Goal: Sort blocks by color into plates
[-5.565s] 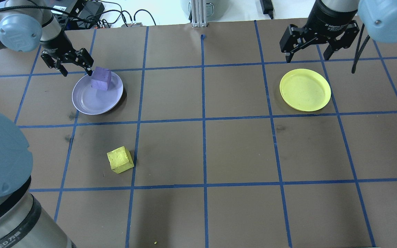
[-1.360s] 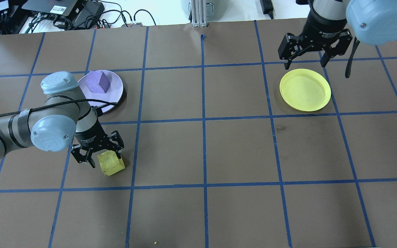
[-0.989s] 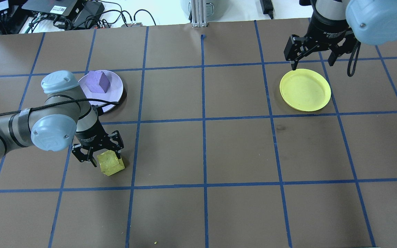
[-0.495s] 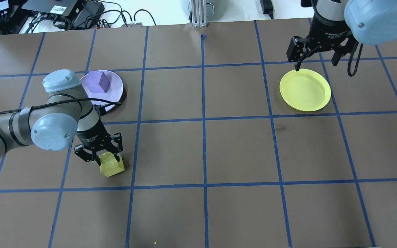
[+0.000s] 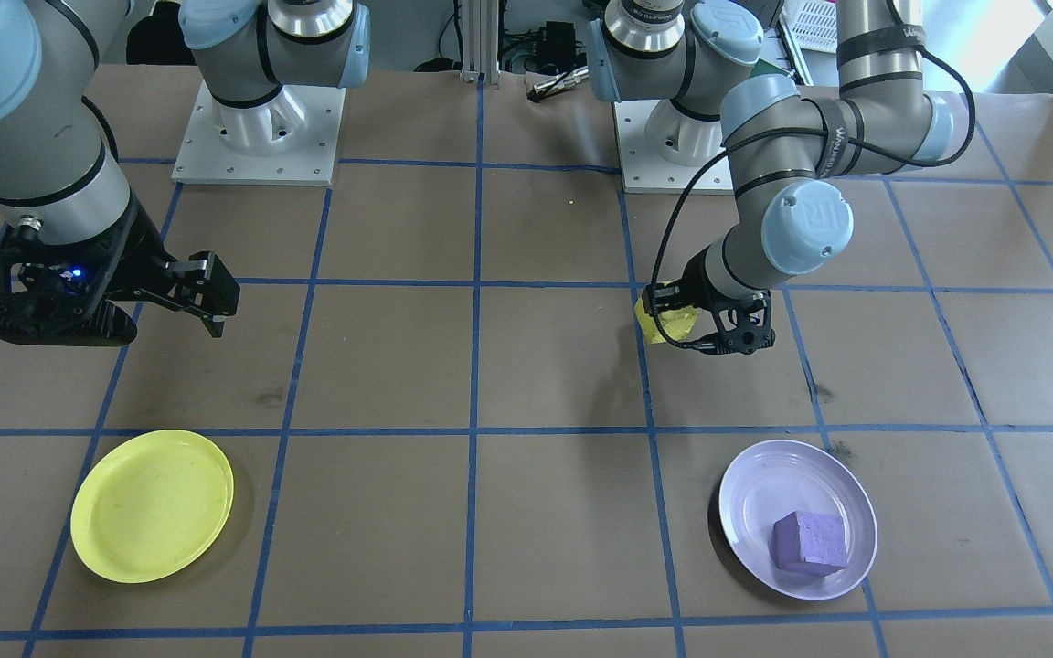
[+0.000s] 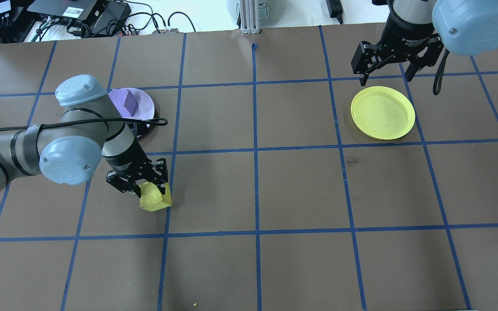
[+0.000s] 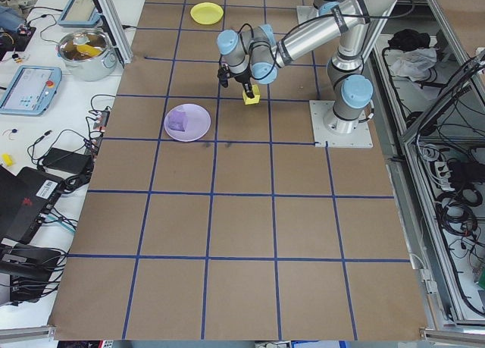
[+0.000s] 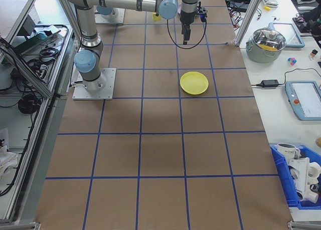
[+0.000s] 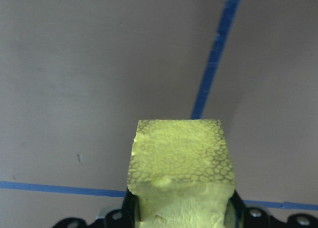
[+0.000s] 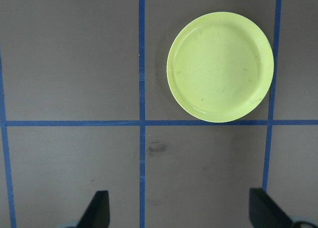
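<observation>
My left gripper [image 6: 146, 193] is shut on the yellow block [image 6: 155, 200], which is held slightly above the table near a blue tape line. The left wrist view shows the yellow block [image 9: 181, 163] clamped between both fingers. The purple block [image 5: 808, 541] lies in the lavender plate [image 5: 746, 493]; from overhead my left arm partly hides this plate [image 6: 146, 108]. The yellow plate [image 6: 383, 112] sits empty at the far right. Just beyond its far rim, my right gripper [image 6: 386, 78] hangs open with nothing in it.
Blue tape lines [image 6: 255, 151] divide the brown table into squares. Cables and electronics [image 6: 80, 13] lie beyond the far edge. A metal post [image 6: 249, 17] stands at the far middle. A pot and tablets [image 8: 271, 39] rest on a side bench.
My left gripper has closed on the yellow block and carried it a little to the right, off the table. My right gripper shifted slightly over the yellow plate's far rim.
</observation>
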Action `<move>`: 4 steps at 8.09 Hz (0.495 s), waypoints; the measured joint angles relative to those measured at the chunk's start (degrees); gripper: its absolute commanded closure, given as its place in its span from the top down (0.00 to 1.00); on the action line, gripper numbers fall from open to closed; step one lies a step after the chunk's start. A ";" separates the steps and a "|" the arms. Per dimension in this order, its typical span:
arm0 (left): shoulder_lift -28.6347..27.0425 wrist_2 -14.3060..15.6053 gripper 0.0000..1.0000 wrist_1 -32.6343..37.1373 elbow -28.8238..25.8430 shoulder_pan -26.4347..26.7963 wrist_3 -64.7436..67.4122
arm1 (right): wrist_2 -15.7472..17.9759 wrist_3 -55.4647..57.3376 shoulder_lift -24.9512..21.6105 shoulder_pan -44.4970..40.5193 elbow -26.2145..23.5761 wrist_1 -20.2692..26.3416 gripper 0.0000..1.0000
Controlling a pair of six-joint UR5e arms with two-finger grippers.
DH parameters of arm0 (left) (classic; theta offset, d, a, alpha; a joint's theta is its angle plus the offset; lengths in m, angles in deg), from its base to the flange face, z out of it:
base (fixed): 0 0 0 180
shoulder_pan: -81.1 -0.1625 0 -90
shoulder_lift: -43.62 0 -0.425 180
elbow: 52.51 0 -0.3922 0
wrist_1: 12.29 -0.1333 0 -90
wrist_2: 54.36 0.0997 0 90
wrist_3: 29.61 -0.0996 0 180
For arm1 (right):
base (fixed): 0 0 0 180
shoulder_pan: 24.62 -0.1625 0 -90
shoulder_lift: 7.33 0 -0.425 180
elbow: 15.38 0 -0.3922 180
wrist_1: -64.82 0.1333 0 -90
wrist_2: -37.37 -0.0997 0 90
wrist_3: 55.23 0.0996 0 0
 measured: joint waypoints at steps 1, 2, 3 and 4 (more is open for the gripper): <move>-0.11 -0.37 0.00 0.38 -2.06 4.07 0.12 | -0.56 -0.07 0.09 0.00 -0.01 -0.42 1.00; -0.44 -0.80 0.00 0.40 -4.26 9.23 2.65 | -0.75 -0.07 0.10 0.00 -0.02 -0.65 1.00; -1.08 -1.09 0.00 0.24 -6.18 14.38 7.03 | -0.76 -0.07 0.15 0.00 -0.04 -0.85 1.00; -2.31 -1.69 0.00 0.00 -7.97 18.70 11.17 | -0.76 -0.13 0.21 0.07 -0.04 -1.09 1.00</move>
